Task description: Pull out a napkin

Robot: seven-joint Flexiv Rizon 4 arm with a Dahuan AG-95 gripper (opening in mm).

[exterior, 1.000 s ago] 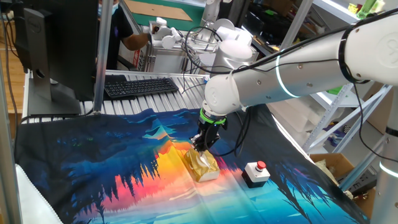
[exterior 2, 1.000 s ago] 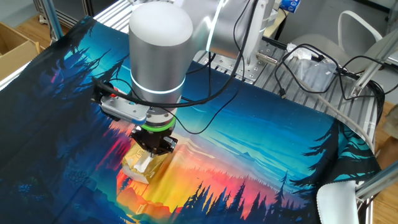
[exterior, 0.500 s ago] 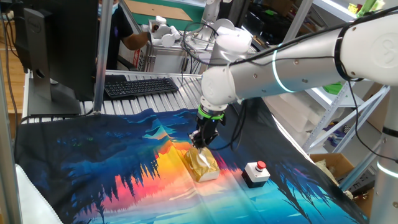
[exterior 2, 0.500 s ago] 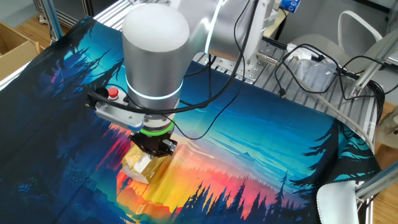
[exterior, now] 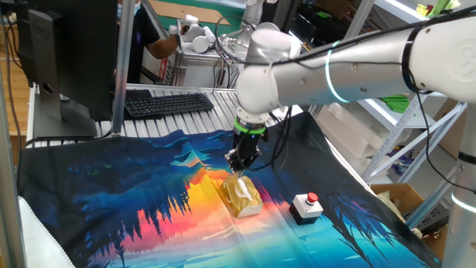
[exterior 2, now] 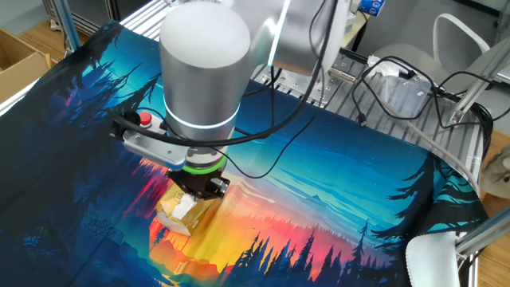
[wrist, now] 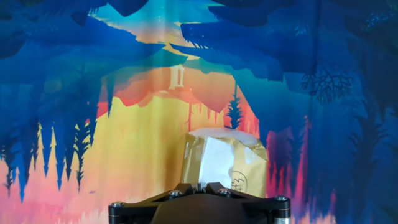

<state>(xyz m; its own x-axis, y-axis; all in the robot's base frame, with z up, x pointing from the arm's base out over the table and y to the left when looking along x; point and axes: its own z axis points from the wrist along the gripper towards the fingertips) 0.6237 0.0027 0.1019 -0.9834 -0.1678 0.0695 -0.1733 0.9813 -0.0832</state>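
On the forest-print cloth (exterior: pixel 111 201), your gripper (exterior: pixel 239 168) sits directly above the pack (exterior: pixel 242 199), pinched on the napkin (wrist: pixel 214 163) rising from its slot, ready to lift it free.

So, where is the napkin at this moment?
In the hand view the napkin rises white from the top of the gold pack, just ahead of the gripper.

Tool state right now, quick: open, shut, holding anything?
Tool: fingers closed on the thin white sheet of tissue paper rising from the shiny gold rectangular tissue pack.
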